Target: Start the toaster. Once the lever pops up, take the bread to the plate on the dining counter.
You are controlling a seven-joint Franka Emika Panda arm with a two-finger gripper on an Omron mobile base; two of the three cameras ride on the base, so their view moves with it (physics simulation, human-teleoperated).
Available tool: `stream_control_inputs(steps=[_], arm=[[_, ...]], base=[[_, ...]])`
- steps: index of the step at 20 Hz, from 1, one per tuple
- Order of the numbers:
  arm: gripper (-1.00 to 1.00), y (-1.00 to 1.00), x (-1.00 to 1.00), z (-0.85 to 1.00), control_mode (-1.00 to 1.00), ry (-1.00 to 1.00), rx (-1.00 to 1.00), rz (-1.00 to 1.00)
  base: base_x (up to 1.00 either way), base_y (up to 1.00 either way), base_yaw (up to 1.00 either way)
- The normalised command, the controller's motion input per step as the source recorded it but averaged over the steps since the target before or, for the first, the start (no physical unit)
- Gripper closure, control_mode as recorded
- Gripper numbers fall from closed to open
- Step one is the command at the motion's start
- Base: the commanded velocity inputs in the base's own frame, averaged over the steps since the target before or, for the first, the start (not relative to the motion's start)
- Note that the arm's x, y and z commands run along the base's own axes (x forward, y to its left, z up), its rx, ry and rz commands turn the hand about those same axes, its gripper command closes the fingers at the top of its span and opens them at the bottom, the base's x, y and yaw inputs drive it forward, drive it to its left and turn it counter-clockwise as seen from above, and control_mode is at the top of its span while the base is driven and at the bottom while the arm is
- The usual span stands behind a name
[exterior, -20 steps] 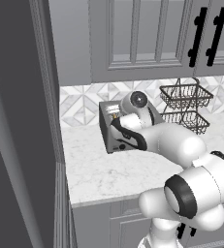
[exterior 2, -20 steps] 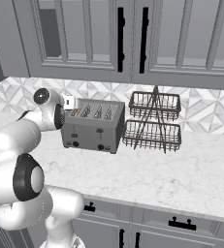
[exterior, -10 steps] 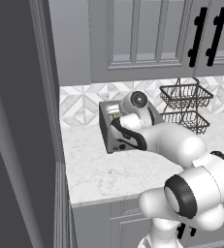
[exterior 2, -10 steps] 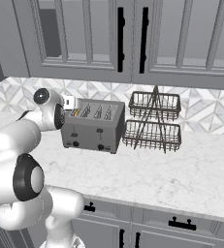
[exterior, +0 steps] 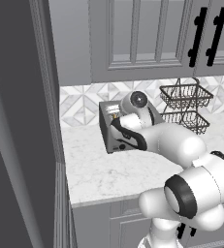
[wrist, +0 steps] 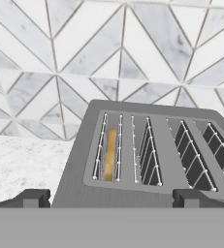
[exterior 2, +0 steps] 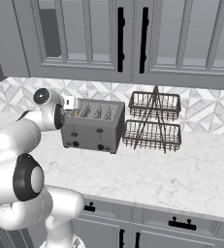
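Note:
The grey four-slot toaster (exterior 2: 95, 127) stands on the marble worktop against the tiled wall, its two black levers and knobs on the front face. In the left base view the arm covers most of the toaster (exterior: 108, 138). In the hand view I look down on the toaster (wrist: 133, 121) from just above its front edge. The bread (wrist: 110, 155) sits deep in the leftmost slot, only its golden edge showing. My gripper (wrist: 111, 198) is open, its fingertips (wrist: 32, 197) wide apart over the toaster's front, holding nothing. The plate and dining counter are out of view.
A two-tier black wire basket rack (exterior 2: 153, 121) stands right beside the toaster on its right. Grey upper cabinets with black handles (exterior 2: 120, 36) hang above. A tall dark panel (exterior: 16, 121) closes off the worktop's left end. Bare marble (exterior 2: 181, 169) lies in front.

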Motion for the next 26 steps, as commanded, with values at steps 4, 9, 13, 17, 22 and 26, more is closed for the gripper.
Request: stream_control_inputs(steps=[4,9,13,17,22,26], arm=[[-1.0,0.0,0.0,0.0,-1.0,0.0,0.0,0.0],[-1.0,0.0,0.0,0.0,-1.0,0.0,0.0,0.0],[-1.0,0.0,0.0,0.0,-1.0,0.0,0.0,0.0],[-1.0,0.0,0.0,0.0,-1.0,0.0,0.0,0.0],[-1.0,0.0,0.0,0.0,-1.0,0.0,0.0,0.0],[-1.0,0.0,0.0,0.0,-1.0,0.0,0.0,0.0]], base=[[0.0,0.0,0.0],[0.0,0.0,0.0],[0.0,0.0,0.0],[0.0,0.0,0.0],[0.0,0.0,0.0],[0.0,0.0,0.0]])
